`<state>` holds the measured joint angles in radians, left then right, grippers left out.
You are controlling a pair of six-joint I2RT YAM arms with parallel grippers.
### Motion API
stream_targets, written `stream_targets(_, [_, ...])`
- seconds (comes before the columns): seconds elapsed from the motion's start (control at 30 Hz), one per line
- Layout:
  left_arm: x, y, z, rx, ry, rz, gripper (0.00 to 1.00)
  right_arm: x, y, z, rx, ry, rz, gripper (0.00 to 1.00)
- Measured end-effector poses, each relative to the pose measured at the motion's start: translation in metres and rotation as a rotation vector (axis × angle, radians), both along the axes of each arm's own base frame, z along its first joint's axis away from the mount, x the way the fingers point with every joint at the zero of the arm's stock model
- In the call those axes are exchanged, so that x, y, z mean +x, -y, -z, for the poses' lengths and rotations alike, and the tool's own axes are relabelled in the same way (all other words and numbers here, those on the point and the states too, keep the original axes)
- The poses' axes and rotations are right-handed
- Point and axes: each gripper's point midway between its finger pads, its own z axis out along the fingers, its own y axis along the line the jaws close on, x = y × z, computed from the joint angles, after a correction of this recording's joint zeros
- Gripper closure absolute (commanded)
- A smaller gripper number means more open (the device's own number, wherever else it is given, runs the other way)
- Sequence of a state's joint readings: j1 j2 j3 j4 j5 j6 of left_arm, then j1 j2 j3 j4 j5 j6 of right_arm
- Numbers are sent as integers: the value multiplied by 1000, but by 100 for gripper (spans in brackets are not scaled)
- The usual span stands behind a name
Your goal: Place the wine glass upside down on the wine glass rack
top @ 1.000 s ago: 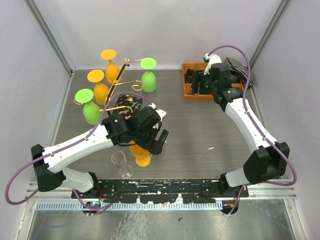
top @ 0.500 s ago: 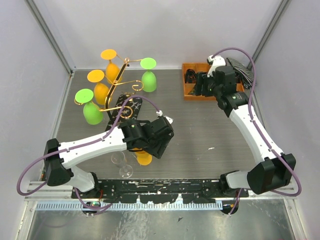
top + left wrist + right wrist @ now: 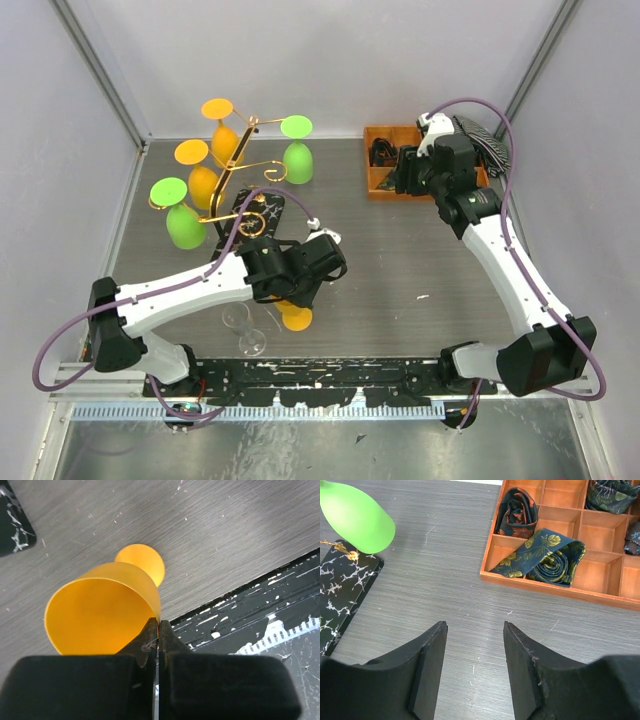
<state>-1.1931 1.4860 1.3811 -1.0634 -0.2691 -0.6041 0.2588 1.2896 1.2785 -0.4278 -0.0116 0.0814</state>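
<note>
Wine glass [image 3: 100, 610]: orange, on the table [image 3: 400, 270] close to its near edge, left of the middle. The bowl's mouth faces the left wrist camera and the round foot lies beyond it against the tabletop. Whether it stands straight or leans cannot be told.
Left gripper [image 3: 158, 629]: closed tight, its two fingers pinching the rim wall of the orange bowl.
Right gripper [image 3: 474, 626]: jaws parted with nothing between them, hanging over bare table toward the far right corner.
Wine glass rack [image 3: 255, 215]: toward the far left corner, on a black marbled base. Its gold wire arms carry two green glasses [image 3: 180, 222] and two orange glasses [image 3: 203, 180], all upside down.
Clear glass [image 3: 240, 325]: just left of the gripped one, by the near edge.
Wooden tray [image 3: 545, 587]: far right corner, with rolled patterned ties [image 3: 545, 555] in its compartments.
</note>
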Motion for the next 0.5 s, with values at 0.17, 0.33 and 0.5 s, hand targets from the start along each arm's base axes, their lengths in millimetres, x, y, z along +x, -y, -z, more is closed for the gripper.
stream_targets(0.17, [12, 3, -31, -21, 72, 14, 100, -2, 1, -2, 0, 3, 2, 46])
stream_targets(0.33, [30, 19, -94, -122, 207, 61, 100, -4, 3, 1, -5, -16, 11, 46])
stream_targets(0.5, [43, 23, -168, -268, 379, 119, 100, -6, 5, -7, 19, -26, 45, 46])
